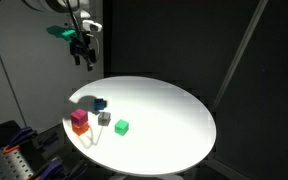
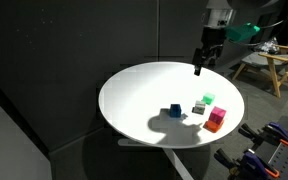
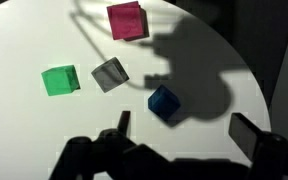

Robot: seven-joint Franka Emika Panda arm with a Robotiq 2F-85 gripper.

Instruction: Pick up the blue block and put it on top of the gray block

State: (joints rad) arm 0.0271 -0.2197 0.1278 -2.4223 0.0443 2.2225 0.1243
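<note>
The blue block point(image 1: 100, 103) point(image 2: 174, 112) point(image 3: 163, 102) sits on the round white table point(image 1: 174, 120) point(image 2: 144, 90) in the arm's shadow. The gray block point(image 1: 104, 118) point(image 2: 198, 108) point(image 3: 109, 73) lies close beside it, with a small gap between them. My gripper point(image 1: 82, 55) point(image 2: 198, 68) point(image 3: 184, 128) hangs high above the table, open and empty. In the wrist view the blue block lies just beyond the gap between the two fingers point(image 3: 123, 122).
A green cube point(image 1: 122, 127) point(image 2: 208, 99) point(image 3: 59, 80) lies near the gray block. A magenta cube point(image 1: 79, 116) point(image 2: 217, 115) point(image 3: 125, 20) is stacked on an orange one point(image 2: 214, 126). Dark curtains surround the table. A wooden armchair point(image 2: 269, 65) stands beyond it.
</note>
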